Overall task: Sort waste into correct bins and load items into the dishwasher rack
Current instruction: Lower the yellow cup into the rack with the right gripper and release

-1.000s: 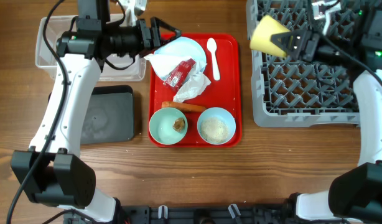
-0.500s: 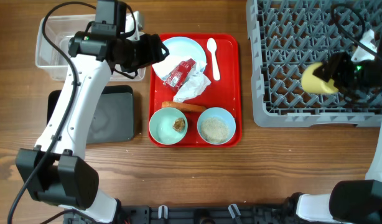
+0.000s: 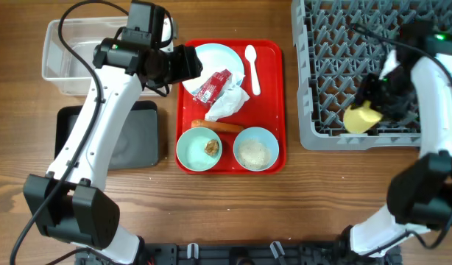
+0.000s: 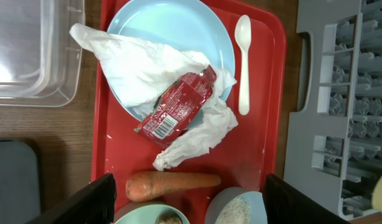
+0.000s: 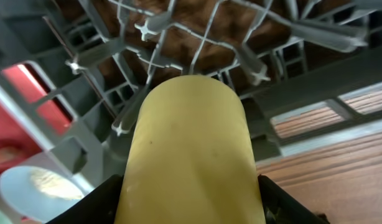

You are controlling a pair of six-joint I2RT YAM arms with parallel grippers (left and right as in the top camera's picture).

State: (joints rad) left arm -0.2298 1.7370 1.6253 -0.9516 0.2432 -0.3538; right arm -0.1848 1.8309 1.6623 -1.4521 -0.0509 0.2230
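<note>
Surface: wooden table is carrying everything, its grain running side to side.
Red tray: is lying mid-table, between the bins and the rack.
Plate: is sitting at the red tray's far end, with the tissue spilling off its near edge.
Wrapper: is lying on the tissue; a barcode patch is showing, but the print is too small to read.
Spoon: is lying bowl-end away from the robot, just to the right of the plate.
Carrot: is lying crosswise, just beyond the two bowls.
Left bowl: is holding a brown scrap.
Right bowl: is holding rice.
Tub: is standing at the far left.
Black tray: is lying just in front of the tub.
Rack: is filling the right side.
Left gripper: is hovering over the plate's left edge, fingers spread wide and holding nothing.
Right gripper: is clamping the cup, holding it over the pegs by the rack's near wall; whether the cup is touching them is unclear.
</note>
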